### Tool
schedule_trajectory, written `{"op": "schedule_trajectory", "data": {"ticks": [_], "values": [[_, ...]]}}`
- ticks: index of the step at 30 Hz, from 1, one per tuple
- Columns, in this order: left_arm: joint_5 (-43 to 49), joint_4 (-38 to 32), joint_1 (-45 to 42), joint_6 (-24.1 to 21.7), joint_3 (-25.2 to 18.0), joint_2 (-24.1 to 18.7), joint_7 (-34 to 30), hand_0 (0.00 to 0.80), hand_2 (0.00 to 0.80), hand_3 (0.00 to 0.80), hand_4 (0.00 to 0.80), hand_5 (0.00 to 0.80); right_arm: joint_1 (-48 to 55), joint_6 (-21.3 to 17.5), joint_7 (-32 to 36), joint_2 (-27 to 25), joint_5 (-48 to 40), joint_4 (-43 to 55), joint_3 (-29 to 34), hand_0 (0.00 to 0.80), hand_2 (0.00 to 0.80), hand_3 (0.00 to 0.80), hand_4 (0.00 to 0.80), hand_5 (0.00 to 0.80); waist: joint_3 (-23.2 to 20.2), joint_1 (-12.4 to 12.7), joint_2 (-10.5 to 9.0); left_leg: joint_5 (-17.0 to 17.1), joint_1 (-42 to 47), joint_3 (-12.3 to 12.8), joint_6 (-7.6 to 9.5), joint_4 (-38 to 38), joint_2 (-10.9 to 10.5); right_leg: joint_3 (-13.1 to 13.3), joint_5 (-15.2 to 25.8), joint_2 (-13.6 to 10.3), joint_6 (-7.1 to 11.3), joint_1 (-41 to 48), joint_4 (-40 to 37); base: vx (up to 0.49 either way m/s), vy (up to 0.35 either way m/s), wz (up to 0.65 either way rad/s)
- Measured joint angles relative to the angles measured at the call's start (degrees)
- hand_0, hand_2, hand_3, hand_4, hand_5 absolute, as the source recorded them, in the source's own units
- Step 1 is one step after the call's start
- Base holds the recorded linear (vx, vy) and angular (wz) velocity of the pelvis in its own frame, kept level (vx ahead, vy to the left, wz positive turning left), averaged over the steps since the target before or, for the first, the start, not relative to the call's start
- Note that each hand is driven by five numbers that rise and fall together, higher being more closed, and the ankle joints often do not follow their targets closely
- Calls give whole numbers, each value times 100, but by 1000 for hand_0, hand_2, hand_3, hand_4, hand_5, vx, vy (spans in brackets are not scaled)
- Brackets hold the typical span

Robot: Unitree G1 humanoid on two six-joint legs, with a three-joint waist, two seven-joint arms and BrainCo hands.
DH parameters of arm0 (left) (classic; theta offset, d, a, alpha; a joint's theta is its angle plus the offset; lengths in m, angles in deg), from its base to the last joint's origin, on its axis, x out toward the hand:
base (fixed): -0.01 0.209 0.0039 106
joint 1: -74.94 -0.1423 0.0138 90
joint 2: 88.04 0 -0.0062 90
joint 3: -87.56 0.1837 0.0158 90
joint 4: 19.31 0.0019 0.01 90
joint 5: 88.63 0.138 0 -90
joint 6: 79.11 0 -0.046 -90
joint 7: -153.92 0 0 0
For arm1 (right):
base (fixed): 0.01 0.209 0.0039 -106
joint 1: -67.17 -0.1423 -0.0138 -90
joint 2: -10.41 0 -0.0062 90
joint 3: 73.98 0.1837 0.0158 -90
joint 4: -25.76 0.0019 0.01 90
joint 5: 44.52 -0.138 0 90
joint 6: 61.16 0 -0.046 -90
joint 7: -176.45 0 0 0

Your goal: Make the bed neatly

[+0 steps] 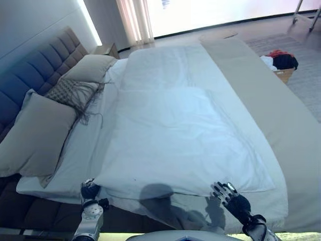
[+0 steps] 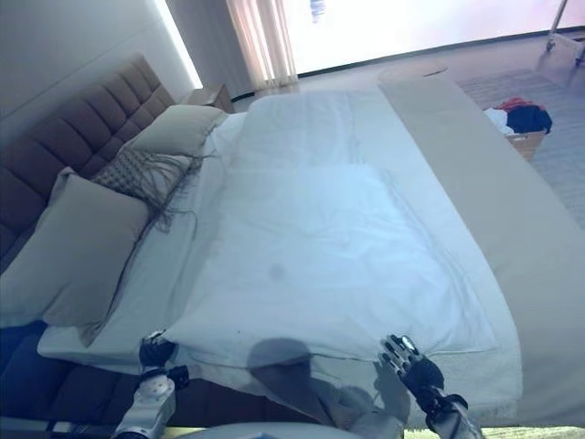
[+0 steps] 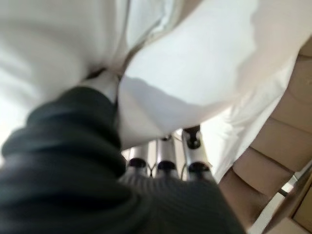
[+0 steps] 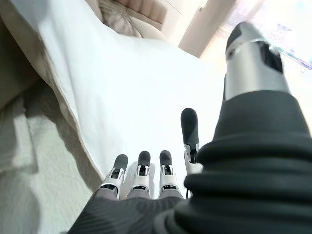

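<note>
Bright window glowing behind pale curtains, tufted headboard standing against wall, laundry basket sitting on floor

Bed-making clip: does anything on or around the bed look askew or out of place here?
Yes. The white duvet lies skewed, its right edge leaving the beige sheet bare. The fringed cushion sits crooked between the pillows. Clothes are heaped in a basket beyond the bed.

Three pillows, one white duvet, one laundry basket, two robot hands
</note>
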Motion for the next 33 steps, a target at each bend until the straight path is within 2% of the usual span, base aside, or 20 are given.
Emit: {"op": "schedule_trajectory", "data": {"ticks": [6, 11, 16, 19, 22, 25, 27, 30, 32, 33], "values": [[-137, 3, -97, -131, -62, -1, -124, 800, 800, 800, 800, 800, 111, 18, 151, 77, -87, -105, 187, 0, 0, 0, 0, 0, -6, 3, -106, 1, 36, -11, -1, 25, -17, 105, 2, 19, -2, -22, 8, -11, -2, -7], [-146, 81, -256, -236, -65, -1, -218, 800, 800, 800, 800, 800, -20, 86, 154, 258, -87, -85, 180, 0, 0, 0, 0, 0, 9, 4, -231, -9, 221, -56, -8, 109, -95, 306, 10, 9, 9, 49, 4, -2, 157, -21], [-149, 127, -180, -235, -33, -1, -393, 800, 800, 800, 800, 800, -46, 94, 120, 268, -89, -63, 203, 0, 0, 0, 0, 0, 58, 0, -260, -40, 220, -59, -40, 136, -320, 440, 102, -172, 140, -22, 1, -32, 205, -4], [-164, 127, -88, -231, 56, -3, -406, 800, 800, 800, 800, 800, -111, 63, 43, 244, -94, -89, 223, 0, 0, 0, 0, 0, 160, -63, -180, -150, 194, -17, -184, 83, -445, 555, 219, -269, 255, -156, -7, -89, 202, -7], [-207, 126, 33, -195, 85, -1, -407, 800, 800, 800, 800, 800, -149, 57, 70, 252, -211, -253, 225, 0, 0, 0, 0, 0, 255, -157, -138, -257, 89, 5, -202, 52, -517, 593, 435, -255, 341, -187, -135, -36, 83, -3], [-217, 122, 59, -200, 65, -43, -385, 800, 800, 800, 800, 800, -121, 30, 175, 282, -285, -466, 129, 0, 0, 0, 0, 0, 307, -128, -186, -264, 90, 23, -223, 34, -419, 591, 638, -87, 340, -123, -493, -17, -151, -11], [-217, 123, 54, -205, 62, -94, -331, 800, 800, 800, 800, 800, -127, -11, 257, 293, -312, -514, 81, 0, 0, 0, 0, 0, 317, -110, -201, -256, 39, 76, -235, 37, -242, 594, 685, 87, 307, -139, -590, -74, -262, -13], [-222, 128, 78, -212, 55, -227, -213, 800, 800, 800, 800, 800, -184, -136, 407, 280, -413, -544, 74, 0, 0, 0, 0, 0, 292, -108, -235, -250, -122, 80, -232, 125, -39, 592, 690, 373, 170, -239, -708, -64, -140, -11], [-221, 140, 86, -219, 34, -272, -142, 800, 800, 800, 800, 800, -254, -127, 406, 265, -397, -499, 58, 0, 0, 0, 0, 0, 299, -110, -270, -212, -327, 79, -238, 572, 54, 596, 614, 398, 61, -298, -619, -50, -46, -8], [-228, 139, 81, -221, 21, -281, -128, 800, 800, 800, 800, 800, -275, -119, 402, 263, -363, -486, 51, 0, 0, 0, 0, 0, 312, -101, -295, -164, -430, 14, -171, 855, 94, 607, 594, 393, 11, -270, -625, -22, 33, -14]]}}
